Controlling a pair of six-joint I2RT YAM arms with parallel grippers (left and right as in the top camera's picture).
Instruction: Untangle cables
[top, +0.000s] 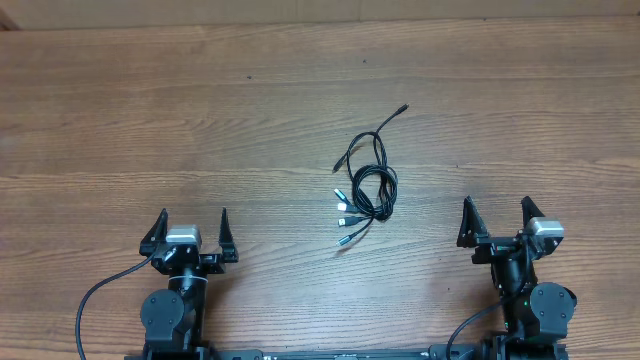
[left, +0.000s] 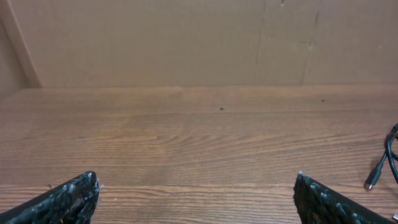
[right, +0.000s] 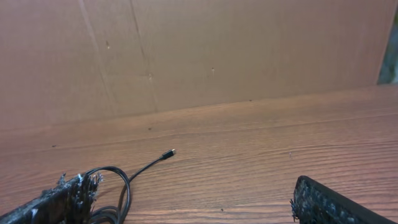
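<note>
The cables (top: 368, 180) lie as one tangled bundle of thin black cords on the wooden table, right of centre, with silver-tipped plugs fanning out at its lower left and one end reaching up to the right. My left gripper (top: 190, 233) is open and empty near the front edge, far left of the bundle. My right gripper (top: 497, 221) is open and empty, to the right of the bundle. The right wrist view shows cable loops (right: 118, 190) beside its left finger. The left wrist view shows one plug end (left: 376, 175) at the far right.
The wooden table (top: 200, 120) spans the whole view. A brown cardboard wall (right: 217, 50) stands along its far edge. The arms' own thicker black wires (top: 95, 300) trail at the front edge.
</note>
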